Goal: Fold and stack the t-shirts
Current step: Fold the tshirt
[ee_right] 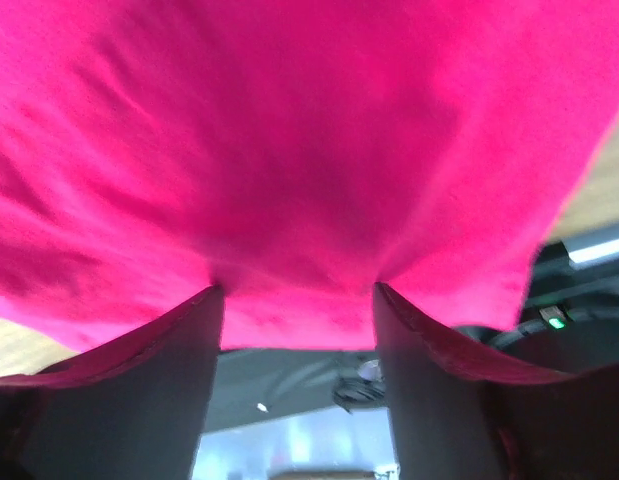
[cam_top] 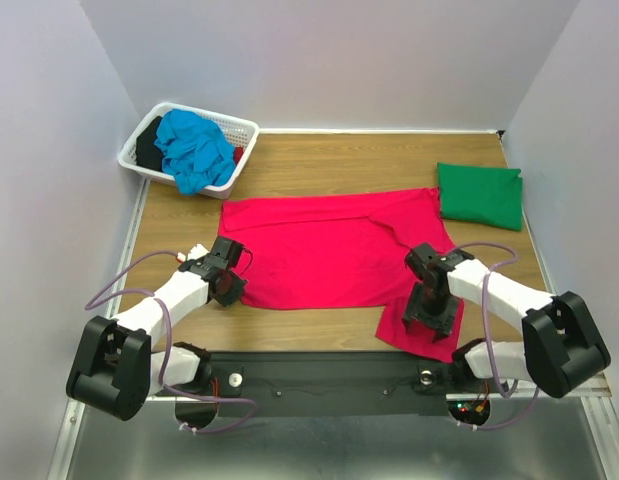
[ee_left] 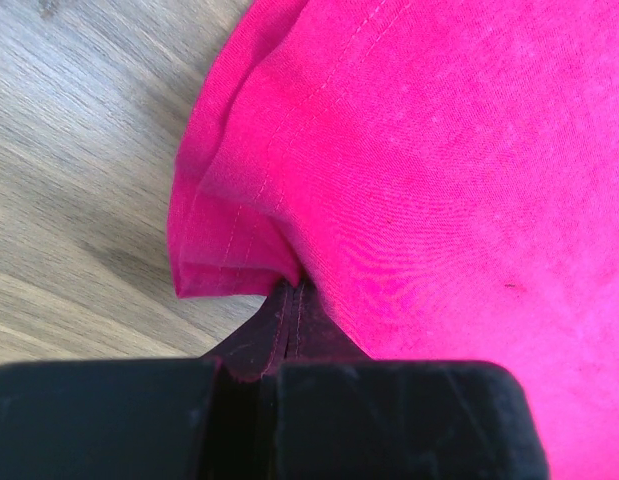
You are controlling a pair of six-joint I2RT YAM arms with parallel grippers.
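Observation:
The crimson-pink t-shirt [cam_top: 329,250] lies spread flat in the middle of the table. My left gripper [cam_top: 227,283] is at its near left corner, shut on the hem; the left wrist view shows the fingers together [ee_left: 292,290] with the stitched edge of the pink cloth [ee_left: 439,170] pinched between them. My right gripper [cam_top: 429,315] sits on the near right part of the shirt; in the right wrist view its jaws stand apart [ee_right: 297,290] with their tips against the cloth [ee_right: 289,150]. A folded green t-shirt [cam_top: 479,195] lies at the back right. A turquoise-blue t-shirt [cam_top: 194,150] is bunched in the basket.
The white lattice basket [cam_top: 139,165] stands at the back left, with a dark garment [cam_top: 149,152] in it too. A black rail [cam_top: 319,370] runs along the table's near edge; the shirt's near right part hangs over it. White walls enclose three sides.

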